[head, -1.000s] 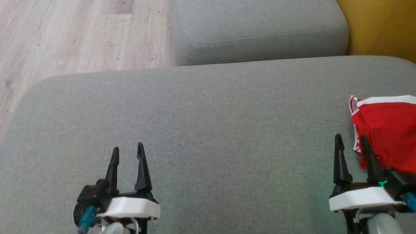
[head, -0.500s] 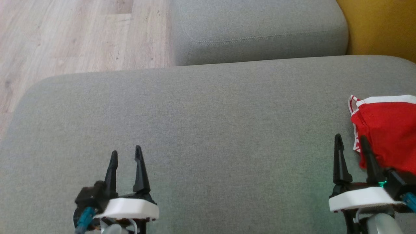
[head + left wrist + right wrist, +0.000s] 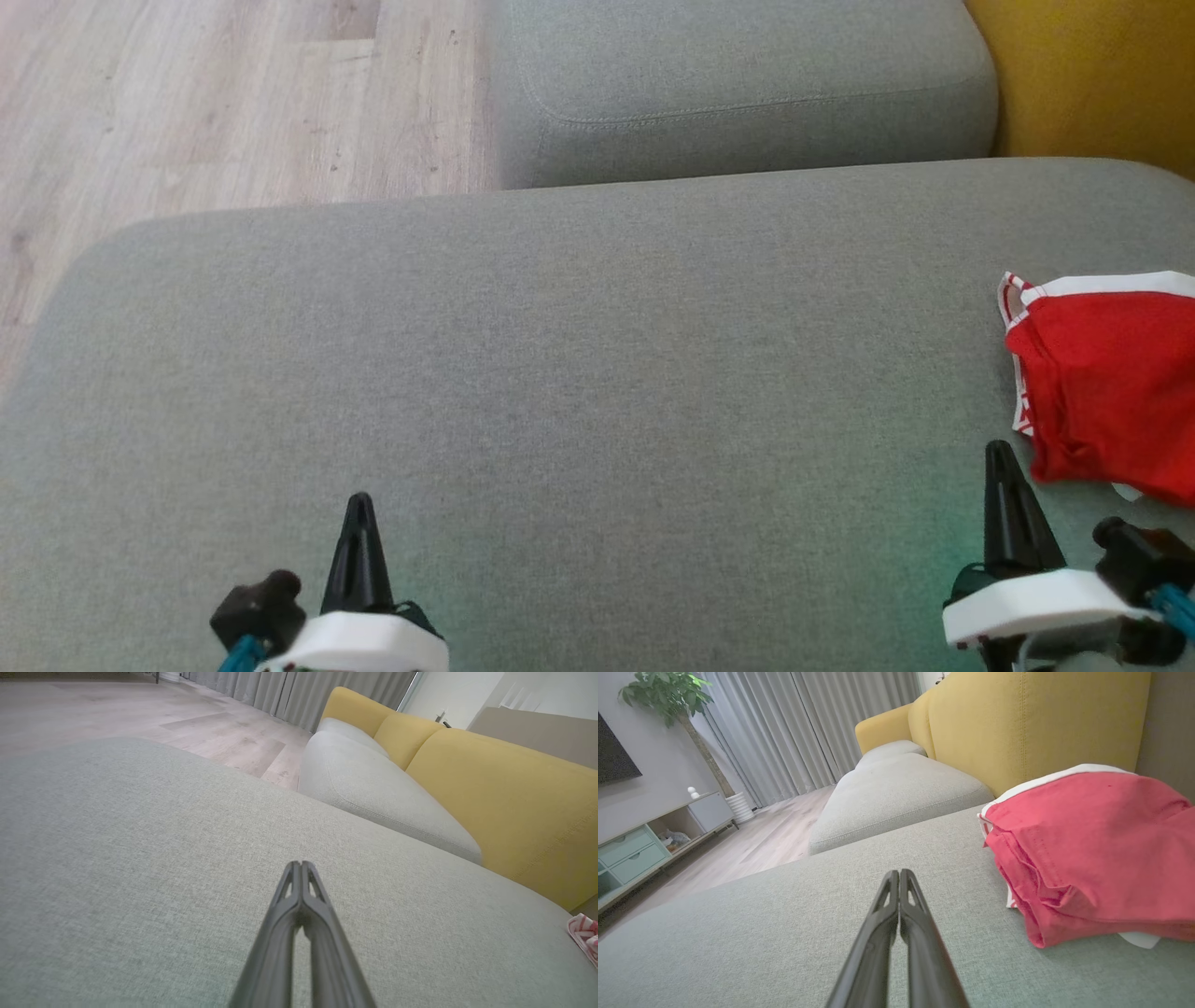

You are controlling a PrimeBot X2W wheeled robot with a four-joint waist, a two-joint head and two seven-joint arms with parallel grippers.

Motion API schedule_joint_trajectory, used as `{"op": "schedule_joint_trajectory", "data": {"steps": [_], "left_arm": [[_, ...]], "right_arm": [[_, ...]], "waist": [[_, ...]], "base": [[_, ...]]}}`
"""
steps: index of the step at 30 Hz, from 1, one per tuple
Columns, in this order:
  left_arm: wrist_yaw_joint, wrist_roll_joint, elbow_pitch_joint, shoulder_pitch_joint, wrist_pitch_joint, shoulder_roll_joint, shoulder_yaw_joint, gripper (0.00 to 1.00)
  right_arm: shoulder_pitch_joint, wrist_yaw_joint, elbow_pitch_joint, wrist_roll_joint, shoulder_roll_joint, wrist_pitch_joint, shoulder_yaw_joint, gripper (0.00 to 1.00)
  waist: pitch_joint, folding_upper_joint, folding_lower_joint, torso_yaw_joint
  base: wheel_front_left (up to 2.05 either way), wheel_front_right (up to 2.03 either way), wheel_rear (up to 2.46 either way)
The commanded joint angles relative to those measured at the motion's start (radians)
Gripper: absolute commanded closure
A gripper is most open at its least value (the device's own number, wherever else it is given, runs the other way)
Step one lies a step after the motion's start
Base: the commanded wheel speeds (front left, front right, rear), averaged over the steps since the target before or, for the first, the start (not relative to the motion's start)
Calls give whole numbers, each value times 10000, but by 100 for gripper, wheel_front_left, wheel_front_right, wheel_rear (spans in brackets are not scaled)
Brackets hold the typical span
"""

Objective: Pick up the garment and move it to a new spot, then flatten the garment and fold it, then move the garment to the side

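The garment (image 3: 1111, 383) is red with white trim, folded in a thick stack at the right edge of the grey sofa cushion (image 3: 579, 355); the right wrist view shows the garment (image 3: 1092, 849) close on the right. My right gripper (image 3: 1001, 457) is shut and empty, just left of and nearer than the garment's lower corner, not touching it; its fingers (image 3: 899, 877) meet above bare cushion. My left gripper (image 3: 360, 507) is shut and empty at the lower left, its fingers (image 3: 299, 868) pressed together over plain fabric. A sliver of the garment (image 3: 585, 935) shows at the far right of the left wrist view.
A second grey seat cushion (image 3: 738, 84) lies beyond a seam. Yellow backrests (image 3: 1092, 75) rise at the right. Pale wood floor (image 3: 205, 103) lies left past the cushion edge. A cabinet (image 3: 649, 835), curtains and a potted plant stand across the room.
Both grippers closed from open and drew back toward the lower edge of the head view. The right fingers now stand off the garment's corner. The garment stayed put.
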Motion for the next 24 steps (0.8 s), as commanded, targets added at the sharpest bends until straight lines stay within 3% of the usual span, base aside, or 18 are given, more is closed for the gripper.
{"op": "schedule_joint_trajectory", "data": {"steps": [1, 24], "left_arm": [[-94, -275, -347, -480, 84, 10, 239, 100], [-513, -2369, -514, -611, 751, 29, 907, 100]], "right_arm": [[-411, -1, -350, 365, -23, 98, -67, 100], [-646, -2, -403, 2944, -35, 760, -185, 100]], "waist": [[5, 0, 0, -3], [62, 0, 0, -53]], "base": [[0, 0, 0], [0, 0, 0]]}}
